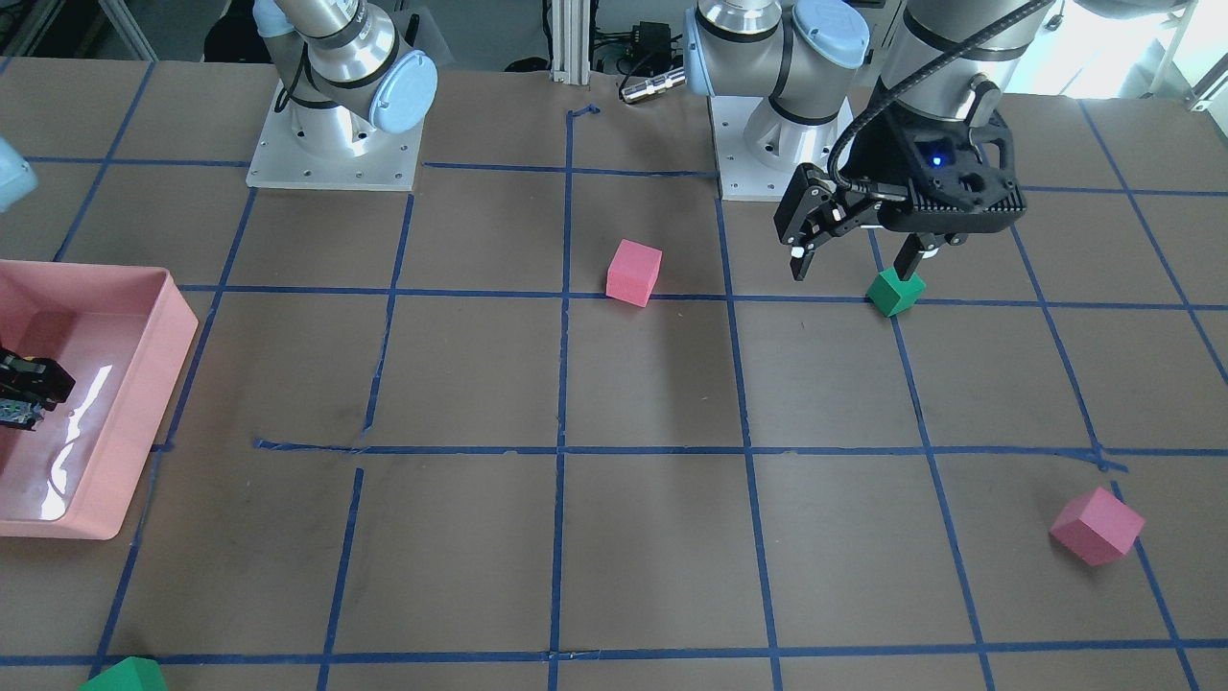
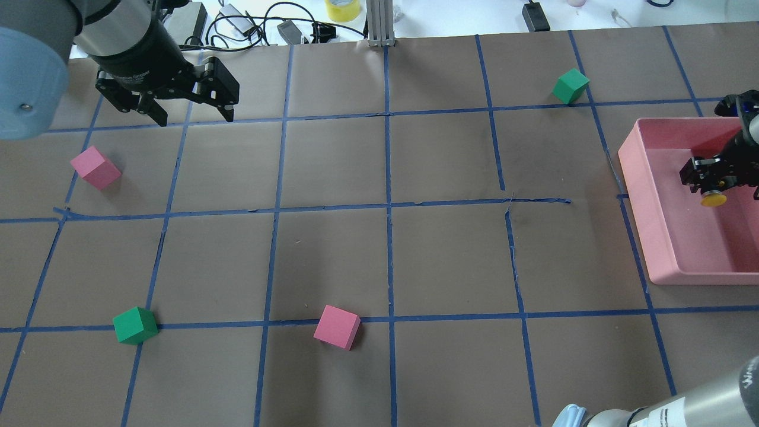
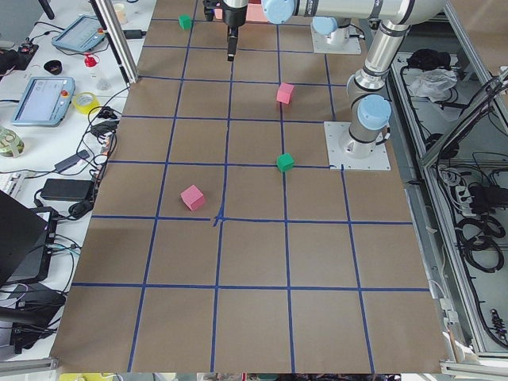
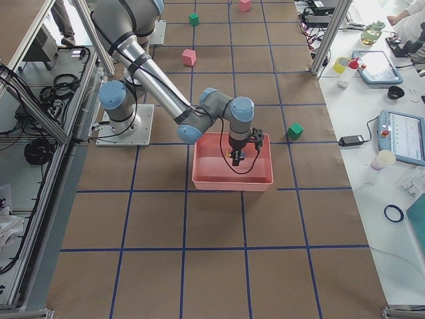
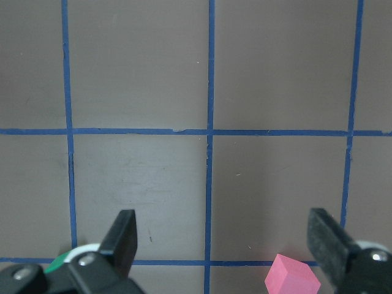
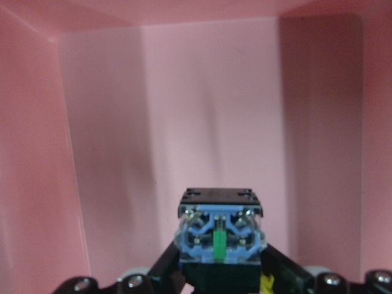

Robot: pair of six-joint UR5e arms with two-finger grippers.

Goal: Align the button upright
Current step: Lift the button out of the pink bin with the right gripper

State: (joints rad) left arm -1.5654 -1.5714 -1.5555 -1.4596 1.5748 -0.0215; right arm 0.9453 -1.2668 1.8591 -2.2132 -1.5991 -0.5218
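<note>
My right gripper point(image 2: 713, 185) is shut on the button point(image 2: 713, 199) inside the pink bin point(image 2: 664, 237). The overhead view shows the round yellow cap just below the fingers. In the right wrist view the button's point(image 6: 220, 236) black base with blue and green contacts faces the camera, held between the fingers above the bin floor. The front view shows this gripper point(image 1: 24, 389) at its left edge. My left gripper point(image 2: 194, 118) hangs open and empty over the table's far left part, close to a green cube point(image 1: 895, 291). Between its open fingers, the left gripper point(image 5: 223, 220) frames bare table and a pink cube.
Pink cubes point(image 2: 95, 167) point(image 2: 337, 327) and green cubes point(image 2: 135, 325) point(image 2: 570, 85) lie scattered on the brown, blue-taped table. The bin's walls point(image 1: 182, 317) rise around the right gripper. Cables and devices line the far table edge.
</note>
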